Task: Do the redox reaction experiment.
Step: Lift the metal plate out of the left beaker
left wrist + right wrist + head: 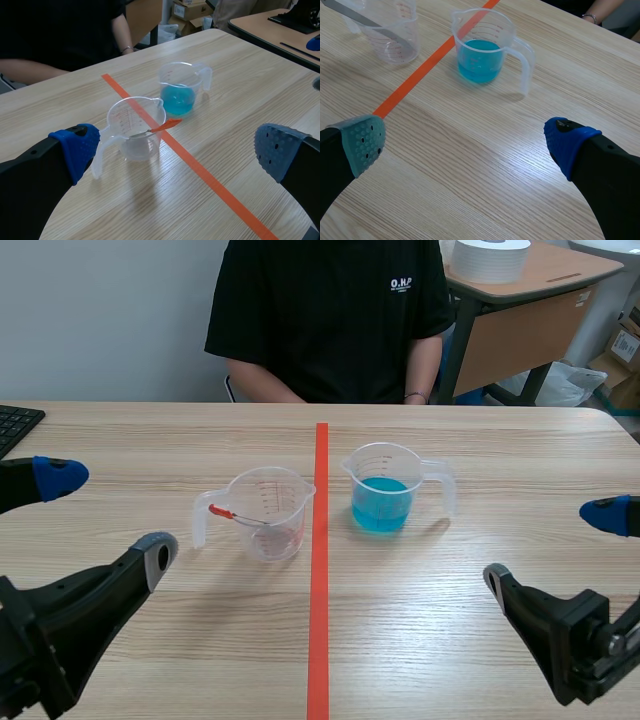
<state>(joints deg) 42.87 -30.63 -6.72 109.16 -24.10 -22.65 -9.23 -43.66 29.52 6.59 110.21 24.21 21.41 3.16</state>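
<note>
An office-like lab room is suggested — a wooden table (480, 440) marked with tape (319, 570) and bearing a jug (382, 490) of blue liquid, a keyboard (16, 426) at its edge — with a desk (530, 335) and cardboard boxes (625, 348) behind.

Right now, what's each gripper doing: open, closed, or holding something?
Left gripper: open, holding nothing.
Right gripper: open, holding nothing.

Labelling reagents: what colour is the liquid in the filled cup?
Blue liquid in the clear plastic measuring cup; best in right wrist view.
</note>
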